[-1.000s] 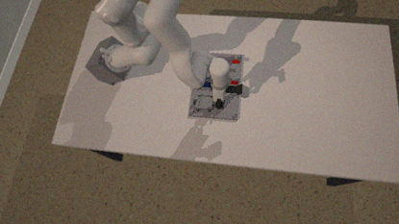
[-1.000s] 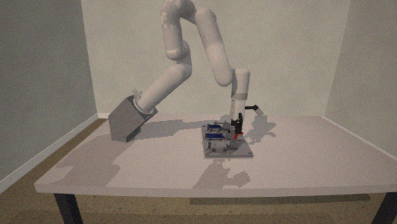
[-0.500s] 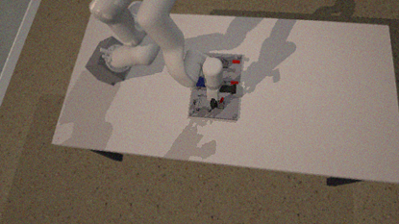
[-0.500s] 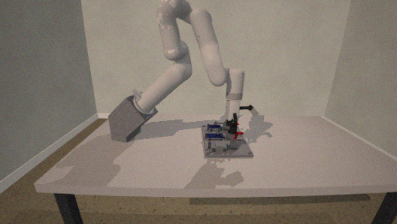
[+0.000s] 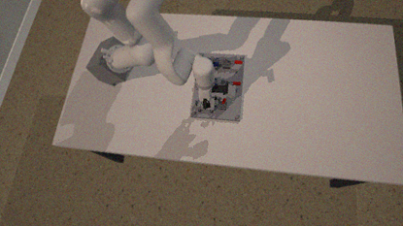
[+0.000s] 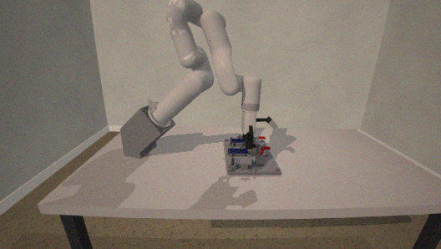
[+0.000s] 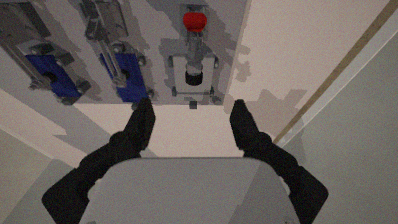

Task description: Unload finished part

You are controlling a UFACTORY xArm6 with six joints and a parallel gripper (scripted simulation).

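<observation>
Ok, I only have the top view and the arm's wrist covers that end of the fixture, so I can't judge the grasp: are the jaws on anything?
Observer: No. In the wrist view the jaws stand wide open, and bare table shows in the gap.
Operator: Where are they relative to the unpainted part?
Observer: The black fingers line up either side of the grey part under the red-handled clamp. They stop short of it, at the edge of the fixture plate.
Operator: And the blanks?
Observer: The two blue blanks sit in the other two nests, each with a clamp arm across it.
</observation>
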